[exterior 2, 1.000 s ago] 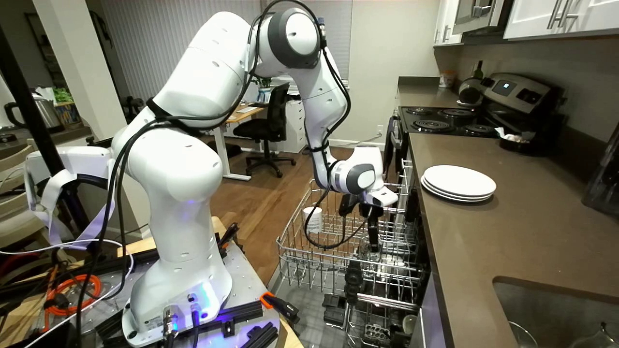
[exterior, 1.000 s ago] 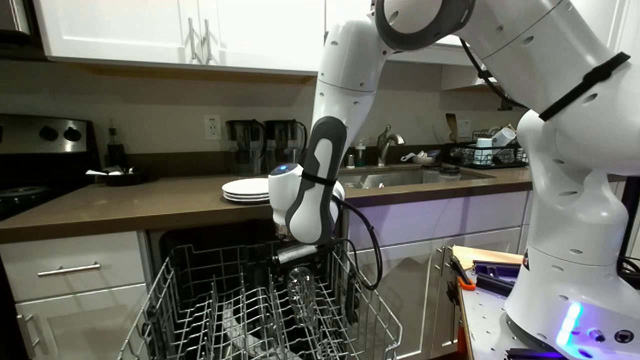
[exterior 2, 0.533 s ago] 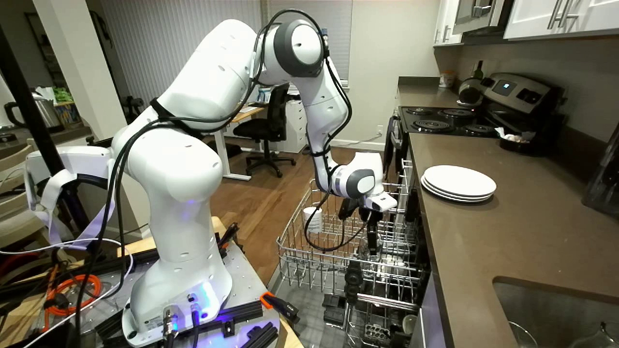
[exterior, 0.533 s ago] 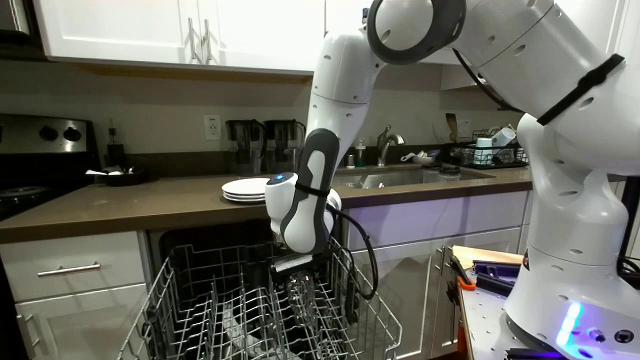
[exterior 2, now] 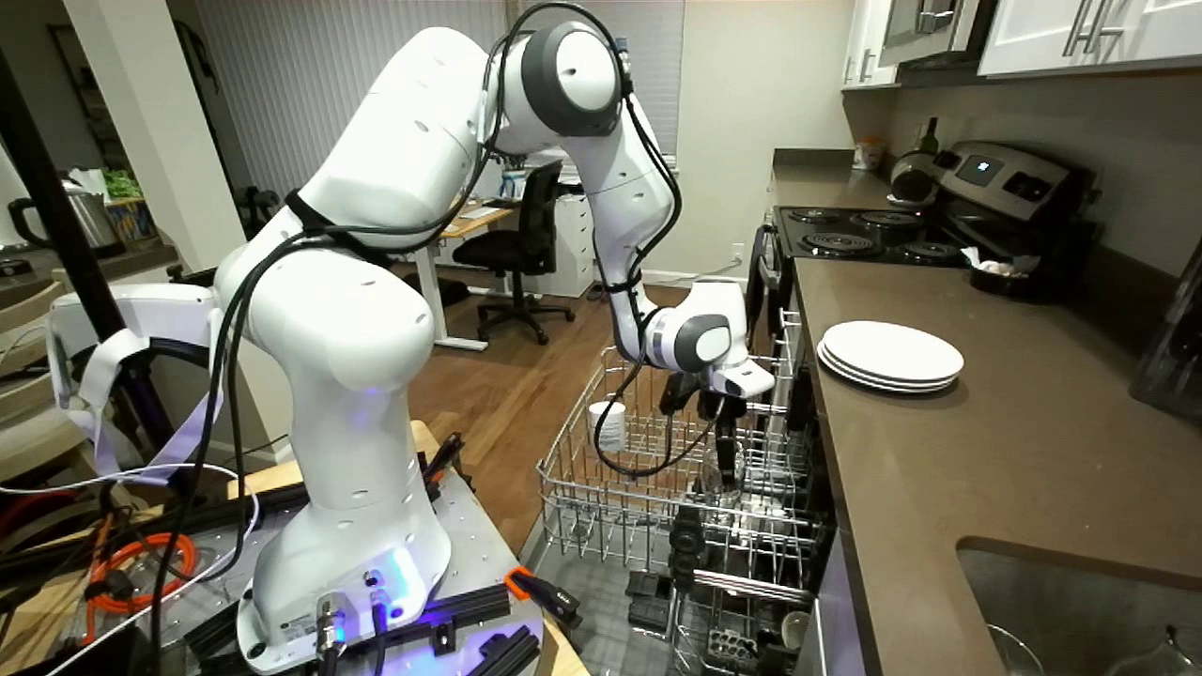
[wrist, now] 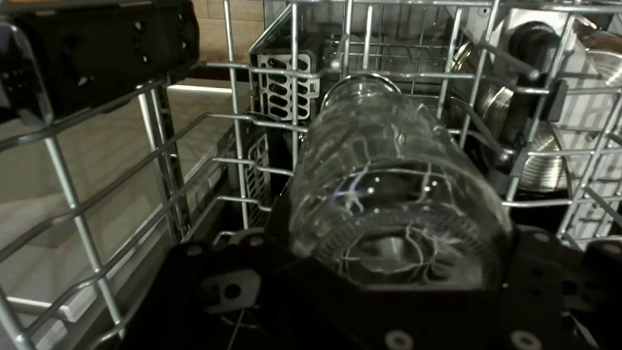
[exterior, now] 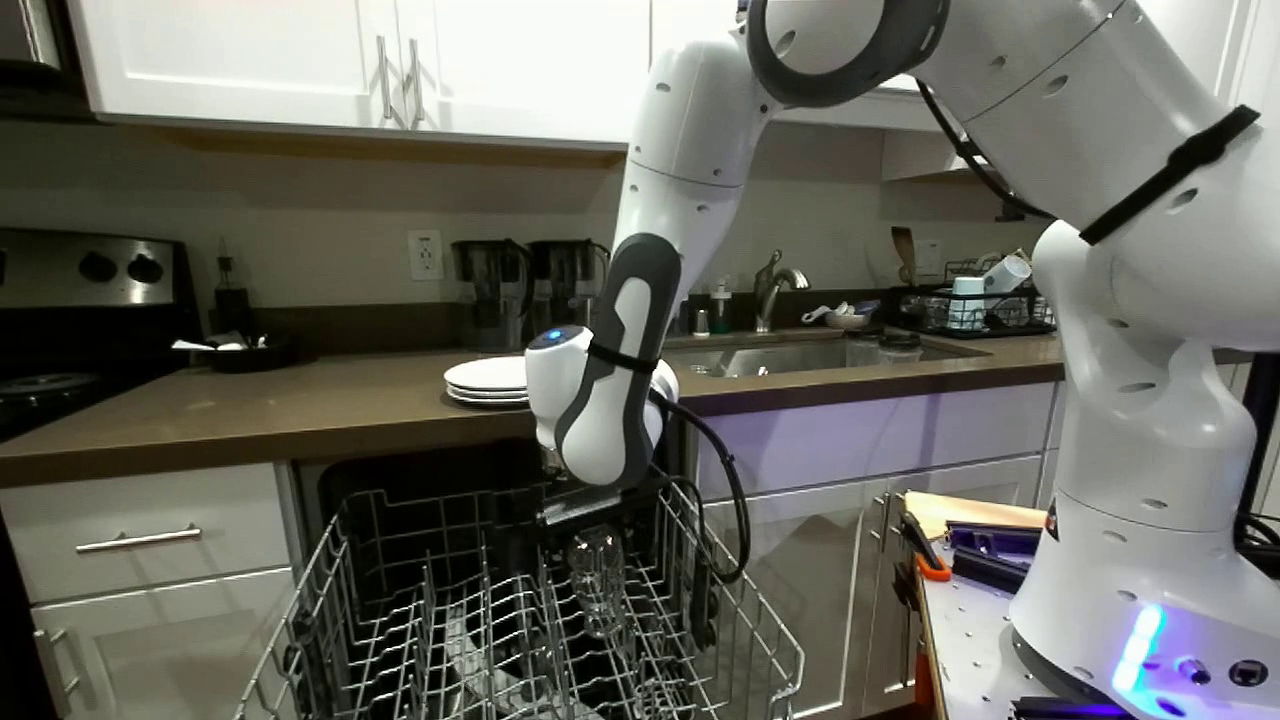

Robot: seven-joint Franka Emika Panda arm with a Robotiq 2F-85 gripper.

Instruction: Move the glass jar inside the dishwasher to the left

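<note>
The clear glass jar (exterior: 597, 585) is upside down in the dishwasher's wire rack (exterior: 370, 492), right of the middle tines. It also shows in an exterior view (exterior 2: 725, 469), partly behind a black finger. My gripper (exterior: 590, 515) is over the jar's base, fingers pointing down; it also shows in an exterior view (exterior 2: 726, 449). In the wrist view the jar (wrist: 384, 146) fills the space between the two black fingers of the gripper (wrist: 401, 233), base toward the camera and mouth pointing away. The fingers are closed on its sides. The fingertips are hidden.
Upright tines (exterior: 490, 620) stand left of the jar. A white cup (exterior 2: 608, 427) stands in the rack. The counter edge (exterior: 200, 445) overhangs behind. Stacked white plates (exterior 2: 890, 352) lie on the counter. A lower rack with a grey basket (wrist: 284, 87) shows below.
The gripper dipped slightly, then rose. The jar has risen a little with it and shifted slightly toward the stove side.
</note>
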